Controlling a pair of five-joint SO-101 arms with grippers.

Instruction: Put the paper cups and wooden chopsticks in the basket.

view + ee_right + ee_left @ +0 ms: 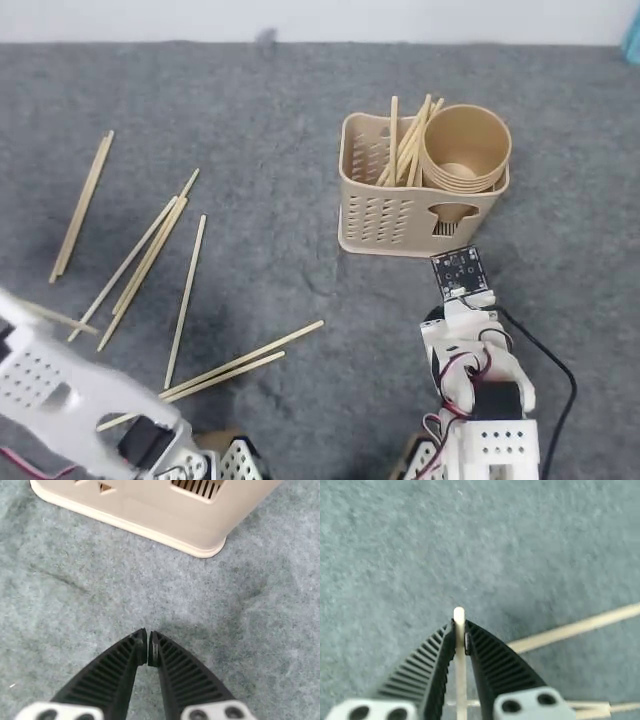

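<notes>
The beige basket [385, 215] stands right of centre and holds stacked paper cups [465, 150] and several wooden chopsticks [405, 145]. More chopsticks lie on the carpet to the left, among them a pair [240, 362] near the front and one [186, 300] lying alone. My left gripper [460, 630] is shut on a chopstick [459, 617] well above the carpet, with another chopstick [570, 629] lying beyond it. My right gripper [148, 647] is shut on nothing, a short way in front of the basket [165, 515].
Grey carpet covers the whole table. The left arm [60, 400] fills the front left corner and the right arm [475, 370] stands at the front right. Further chopsticks [82, 205] lie at the far left.
</notes>
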